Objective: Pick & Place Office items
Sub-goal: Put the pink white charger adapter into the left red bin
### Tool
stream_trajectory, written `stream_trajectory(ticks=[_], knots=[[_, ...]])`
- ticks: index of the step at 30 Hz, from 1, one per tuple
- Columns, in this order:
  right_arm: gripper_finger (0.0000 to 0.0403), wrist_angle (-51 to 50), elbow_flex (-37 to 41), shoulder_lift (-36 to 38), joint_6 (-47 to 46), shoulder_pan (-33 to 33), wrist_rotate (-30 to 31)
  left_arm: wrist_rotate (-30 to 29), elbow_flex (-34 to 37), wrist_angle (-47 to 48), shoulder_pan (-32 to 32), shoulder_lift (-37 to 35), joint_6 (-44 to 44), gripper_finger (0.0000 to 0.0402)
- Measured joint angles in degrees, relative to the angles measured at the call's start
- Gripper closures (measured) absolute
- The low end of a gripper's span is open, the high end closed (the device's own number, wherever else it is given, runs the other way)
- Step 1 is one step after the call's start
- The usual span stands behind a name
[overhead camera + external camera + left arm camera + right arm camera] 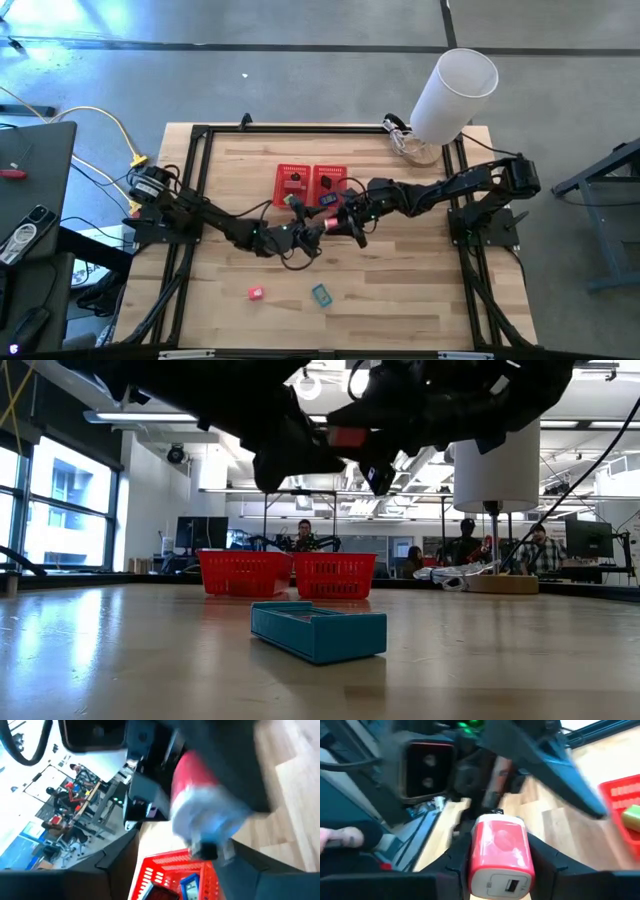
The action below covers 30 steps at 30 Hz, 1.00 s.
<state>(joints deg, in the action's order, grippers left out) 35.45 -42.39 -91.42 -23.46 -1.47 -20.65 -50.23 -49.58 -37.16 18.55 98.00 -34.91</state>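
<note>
Your two claws meet in the air near the middle of the desk [400, 290], just in front of the two red mesh baskets [311, 184]. The right claw [501, 885] has its fingers narrowed onto a red-pink item with a white end [501, 851], which sits squarely between them; the slot in the white end faces the right wrist camera. The left claw [312, 232] is right up against the same item from the other side, and the middle of its wrist view is filled by the red body and pale end [202, 800]; it is too blurred there to say how its fingers stand or whether they touch the item.

Below the claws, nearer the front edge of the desk, lie a small pink item [255, 293] and a teal item [320, 294], a little apart from each other. Beyond the claws, the left basket holds a black item [293, 183] and the right basket a dark blue one [328, 184]. A green item [632, 817] also lies in one of the baskets; which one I cannot tell.
</note>
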Motion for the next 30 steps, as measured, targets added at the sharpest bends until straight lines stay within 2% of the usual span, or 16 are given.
stream_trajectory(ticks=[12,17,20,26,30], knots=[[0.0281,-2.8,0.1,1.7,4.4,-0.6,2.3,-3.4,0.0,0.4,4.1,-0.6,1.7,0.0162],[0.0282,-3.6,0.2,2.3,4.5,-1.1,2.4,-2.2,-0.1,9.1,4.9,-4.8,7.9,0.0161],[0.0282,-2.7,0.0,2.6,4.9,-1.2,2.4,2.1,-0.1,14.9,4.7,-8.8,14.3,0.0161],[0.0282,-2.5,0.1,2.5,5.3,-1.2,2.0,15.3,-0.1,23.0,1.7,-15.8,25.6,0.0161],[0.0282,-1.9,0.1,2.5,5.3,-1.0,0.9,20.1,-0.1,24.8,-1.1,-17.4,27.5,0.0161]])
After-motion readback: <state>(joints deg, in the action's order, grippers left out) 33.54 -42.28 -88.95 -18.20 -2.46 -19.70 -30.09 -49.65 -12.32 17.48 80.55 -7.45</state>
